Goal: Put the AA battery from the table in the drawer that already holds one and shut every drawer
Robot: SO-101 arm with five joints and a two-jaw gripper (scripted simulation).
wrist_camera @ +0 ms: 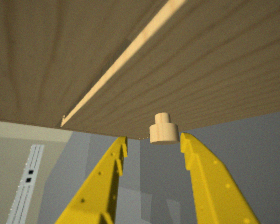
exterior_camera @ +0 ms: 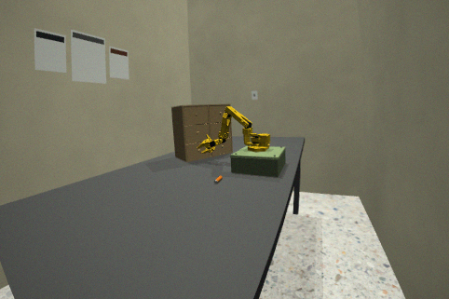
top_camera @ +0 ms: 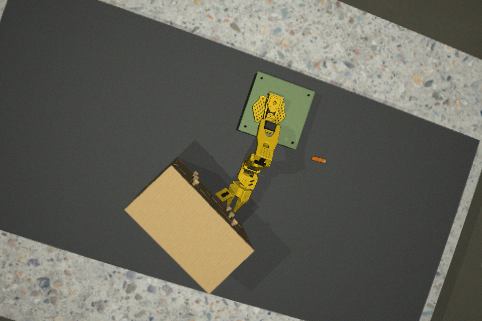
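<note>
My claw stands partly open with nothing between its fingers; a small round wooden knob sits just past the tips, in line with the gap and untouched. The knob belongs to the front of the wooden drawer cabinet, which stands toward the tabletop's near long edge, its face turned to my green base plate. All drawers look shut. The room between cabinet face and base is narrow, and my arm fills most of it. The orange AA battery lies on the dark table beside my base, well apart from the cabinet, with bare surface stretching to the far short edge.
</note>
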